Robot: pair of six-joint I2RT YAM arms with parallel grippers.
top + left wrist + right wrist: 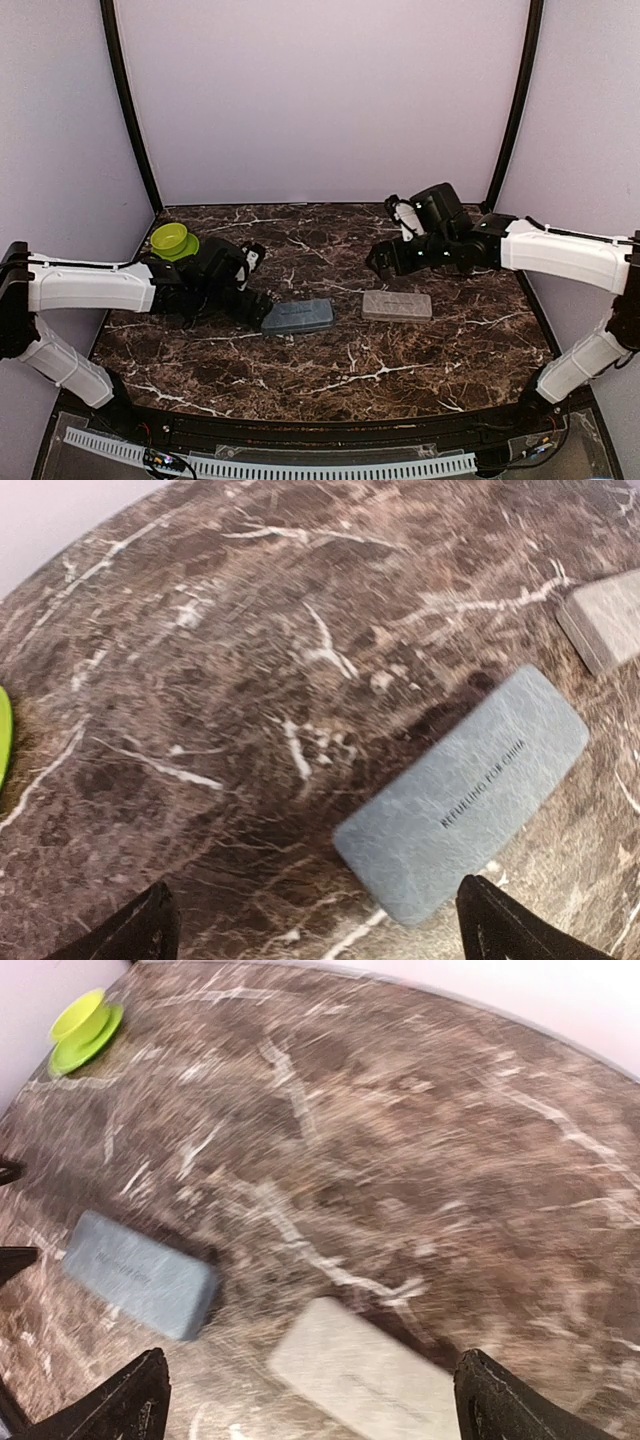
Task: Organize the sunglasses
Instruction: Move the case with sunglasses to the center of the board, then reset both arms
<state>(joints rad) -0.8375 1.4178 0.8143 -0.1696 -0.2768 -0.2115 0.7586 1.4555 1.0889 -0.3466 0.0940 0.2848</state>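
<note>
Lab test booth: plain lilac walls (320,100), marbled table (400,360), mounted robot arms (90,285).

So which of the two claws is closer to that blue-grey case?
The left. The left gripper sits right at the left end of the blue-grey case, fingers spread. The right gripper is well off to the right, by the far side of the beige case.
</note>
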